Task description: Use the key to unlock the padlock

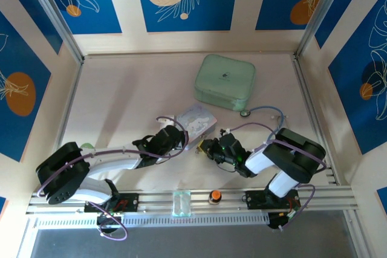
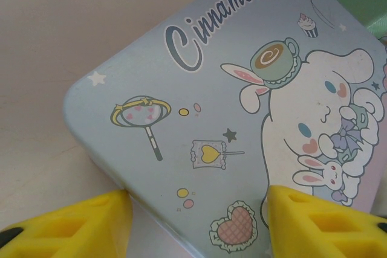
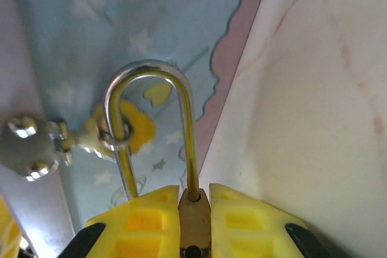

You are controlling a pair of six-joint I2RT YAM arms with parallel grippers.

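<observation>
yellow left fingers (image 2: 78, 231) up close, spread apart and gripping nothing, one off the edge of the pale-blue tin (image 2: 199, 107), one over its lid. lid's down, so whatever's inside is hidden. moving right: right fingers (image 3: 139, 228) clenched on the brass body of the padlock (image 3: 193, 219), just beside the tin, bare table (image 3: 314, 119) on its other side. shackle (image 3: 151, 89) swung open, one leg out of the body, unlocked, i'd judge. the shackle runs through the loop of the tin's metal hasp. step in hand: taking the opened lock off the hasp. next calls for the right fingers to draw it clear of the tin. far right, green case (image 1: 225, 81) shut too.
</observation>
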